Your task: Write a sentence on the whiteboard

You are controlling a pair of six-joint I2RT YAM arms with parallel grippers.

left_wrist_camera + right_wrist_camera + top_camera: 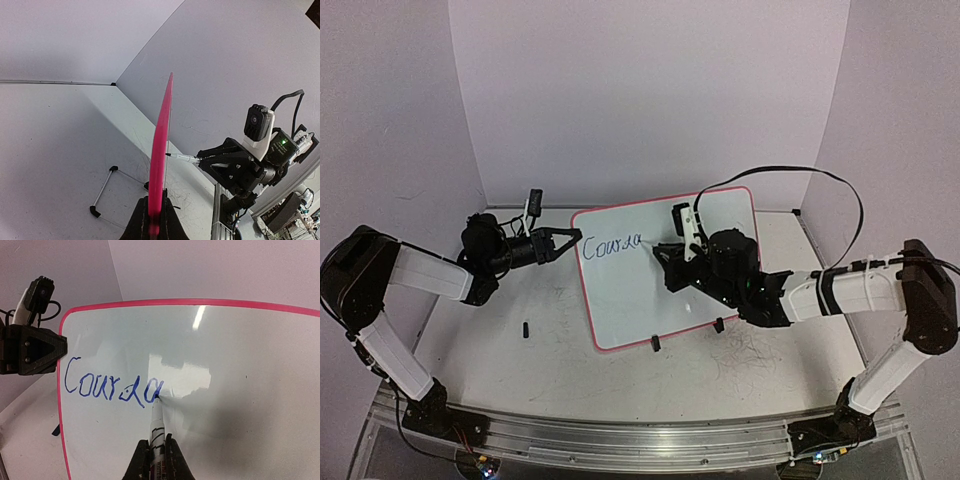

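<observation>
Whiteboard (630, 300) writing (107, 385) reads "Coura", next letter unfinished. Your left tool (572, 237) clamps its edge; your right tool (156, 460) grips a marker (156, 420).

Whiteboard (665, 290) fills centre of desk (560, 375); left pincer (572, 238) clamps its left edge, right pincer (665, 257) with marker (156, 420) at its face. Open strip near; small black piece (525, 328) near-left.

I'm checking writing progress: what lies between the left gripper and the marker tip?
Only the blue letters written on the whiteboard; the right wrist view shows them running from the left gripper to the marker tip.
</observation>
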